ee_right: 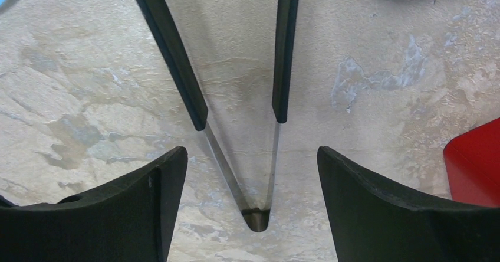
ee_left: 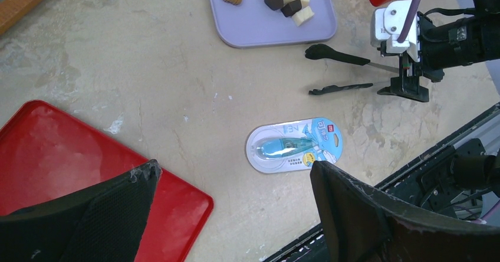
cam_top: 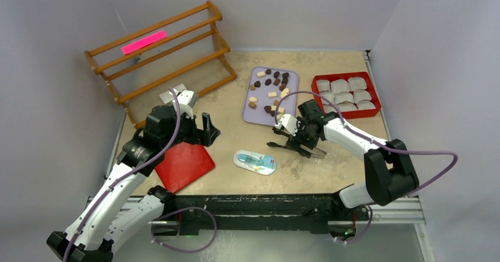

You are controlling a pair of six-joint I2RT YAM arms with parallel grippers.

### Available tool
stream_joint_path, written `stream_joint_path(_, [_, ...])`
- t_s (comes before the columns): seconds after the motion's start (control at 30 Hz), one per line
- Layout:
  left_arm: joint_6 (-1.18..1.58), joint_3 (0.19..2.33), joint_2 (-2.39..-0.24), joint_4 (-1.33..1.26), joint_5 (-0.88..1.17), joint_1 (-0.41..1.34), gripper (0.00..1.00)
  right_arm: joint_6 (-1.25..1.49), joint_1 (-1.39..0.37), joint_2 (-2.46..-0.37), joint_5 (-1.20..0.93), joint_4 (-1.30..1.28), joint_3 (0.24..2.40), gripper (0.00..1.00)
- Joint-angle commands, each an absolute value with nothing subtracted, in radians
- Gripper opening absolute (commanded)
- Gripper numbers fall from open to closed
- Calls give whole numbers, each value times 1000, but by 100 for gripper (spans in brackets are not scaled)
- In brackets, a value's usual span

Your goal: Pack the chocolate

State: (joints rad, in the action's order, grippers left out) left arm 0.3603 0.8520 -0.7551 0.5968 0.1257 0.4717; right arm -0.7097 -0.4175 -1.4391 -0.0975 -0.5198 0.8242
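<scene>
The chocolate (cam_top: 271, 91), dark brown and pale cream pieces, lies scattered on a lavender tray (cam_top: 252, 113); a few pieces (ee_left: 289, 2) show in the left wrist view. Black tongs (cam_top: 283, 146) lie flat on the table below the tray. My right gripper (cam_top: 303, 144) is open and hovers over their hinge end. In the right wrist view the tongs (ee_right: 177, 55) lie between my spread fingers (ee_right: 147, 203), untouched. My left gripper (cam_top: 210, 129) is open and empty above the table, between the red lid and the packet.
A red box (cam_top: 374, 110) of white paper cups stands right of the tray. A red lid (cam_top: 184, 164) lies front left. A blue-and-white packet (cam_top: 255, 161) lies front centre, also in the left wrist view (ee_left: 295, 146). A wooden rack (cam_top: 159, 55) stands back left.
</scene>
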Motion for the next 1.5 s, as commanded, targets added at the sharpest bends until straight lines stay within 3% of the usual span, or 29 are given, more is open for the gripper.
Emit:
stream_joint_path(0.0, [376,842,-759,581,121,474,98,-739,-411,-1468,-117,-497,833,80])
stream_joint_path(0.6, [374,842,-766,581,121,474,98,-709,-412,-1515,-128,-423,820,72])
stream_joint_path(0.8, [374,844,-766,581,126,474,98,-703,-411,-1516,-114,-437,805,59])
stream_joint_path(0.9, [374,843,-760,581,124,473,98,-699,-411,-1508,-112,-439,797,59])
stream_joint_path(1.07, [374,843,-759,581,124,474,98,-675,-412,-1491,-133,-463,792,72])
stream_joint_path(1.47, [373,843,-750,580,129,476,98,-656,-411,-1524,-63,-458,775,58])
